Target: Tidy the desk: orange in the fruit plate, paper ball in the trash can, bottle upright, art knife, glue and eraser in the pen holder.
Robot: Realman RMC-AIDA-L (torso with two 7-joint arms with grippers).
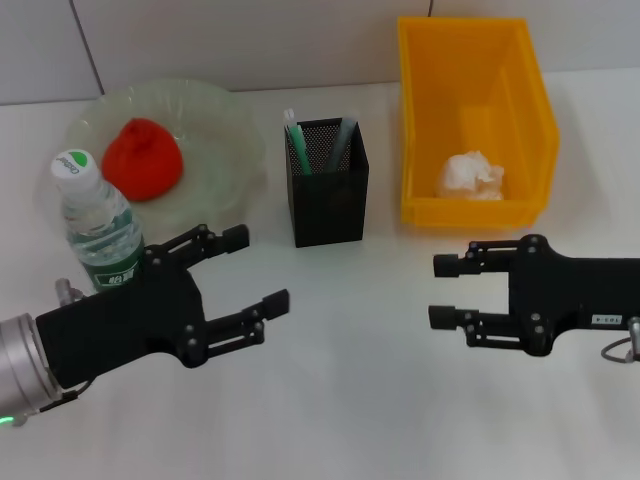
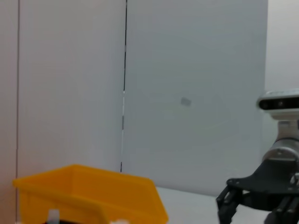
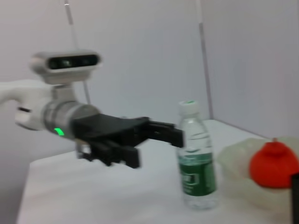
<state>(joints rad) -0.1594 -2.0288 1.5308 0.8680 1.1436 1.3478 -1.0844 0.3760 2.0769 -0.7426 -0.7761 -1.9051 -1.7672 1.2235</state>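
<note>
While both end effectors hover open, left end effector (image 1: 240,270) beside upright bottle (image 1: 97,222), green label unreadable, right end effector (image 1: 450,292) near trash can (image 1: 470,120).

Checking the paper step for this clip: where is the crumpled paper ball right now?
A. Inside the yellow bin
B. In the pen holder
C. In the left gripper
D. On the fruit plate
A: the white paper ball lies on the floor of the yellow bin.

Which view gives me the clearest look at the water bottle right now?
The right wrist view: the water bottle stands upright in full side profile, cap to base, beside the left gripper. In the head view the bottle is seen from above, its lower part hidden behind the left arm. The left wrist view doesn't show it.
</note>
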